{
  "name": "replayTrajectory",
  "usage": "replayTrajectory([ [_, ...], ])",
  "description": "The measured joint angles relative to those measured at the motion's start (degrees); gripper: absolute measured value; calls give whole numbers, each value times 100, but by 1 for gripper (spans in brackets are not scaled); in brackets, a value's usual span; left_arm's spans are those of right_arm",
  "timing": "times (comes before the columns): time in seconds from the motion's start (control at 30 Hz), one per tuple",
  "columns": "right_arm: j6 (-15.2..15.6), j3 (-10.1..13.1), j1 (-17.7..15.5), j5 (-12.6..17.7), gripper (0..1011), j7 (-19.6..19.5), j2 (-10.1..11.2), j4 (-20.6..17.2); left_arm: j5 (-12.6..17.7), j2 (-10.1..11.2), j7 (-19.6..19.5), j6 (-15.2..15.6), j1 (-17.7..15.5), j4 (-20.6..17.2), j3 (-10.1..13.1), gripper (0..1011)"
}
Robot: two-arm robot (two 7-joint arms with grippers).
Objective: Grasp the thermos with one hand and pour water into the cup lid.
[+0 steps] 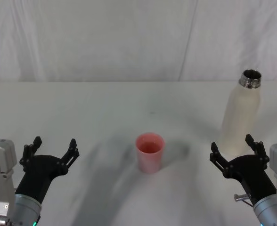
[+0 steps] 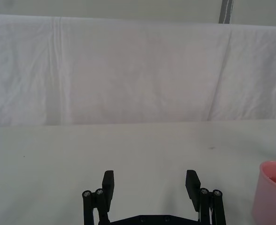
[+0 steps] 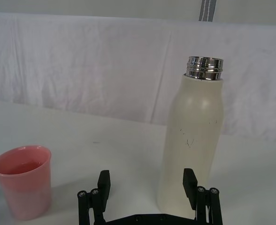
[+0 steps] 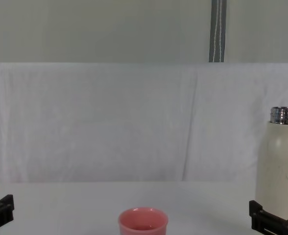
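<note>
The thermos (image 1: 242, 115) stands upright on the tabletop (image 1: 105, 108), uncapped, its threaded steel neck open to the air. It sits to the right of the cup lid (image 1: 150, 151) and farther from the robot, the two well apart. This spacing probably leaves room for a side grasp and a tilt toward the cup lid without knocking it over.

The right hand (image 1: 236, 151) hangs just in front of the thermos base, on the robot's side, not touching it. Its fingers (image 3: 103, 183) are spread wide with nothing between them; in the right wrist view the thermos body lines up toward one side of the gap, not its centre. Judged from this, the grasp is not yet made, and a small sideways correction is likely needed before closing.

The left hand (image 1: 52, 149) is parked low to the left of the cup lid, well apart from it, fingers likewise spread and empty.

The cup lid stands upright, mouth up, ready to receive water; whether it already holds liquid cannot be told.

The tabletop is smooth and white. Behind the cup lid a creased white sheet (image 4: 109, 122) hangs as a backdrop, with a plain wall and a grey vertical strip (image 4: 217, 29) above it.
</note>
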Motion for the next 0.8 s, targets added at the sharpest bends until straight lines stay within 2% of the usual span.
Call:
replayTrajectory([
  [0.2,-32,73,-3,48,1001,28,-39,12,0,0,0,0,0,0,0,1001],
  [0.3,-128,200,13,169,1001,131,-123,118,0,0,0,0,0,0,0,1001],
  [0.63,-371,414,186,368,1001,405,-334,491,0,0,0,0,0,0,0,1001],
  [0.8,-451,490,271,365,1001,484,-403,636,0,0,0,0,0,0,0,1001],
])
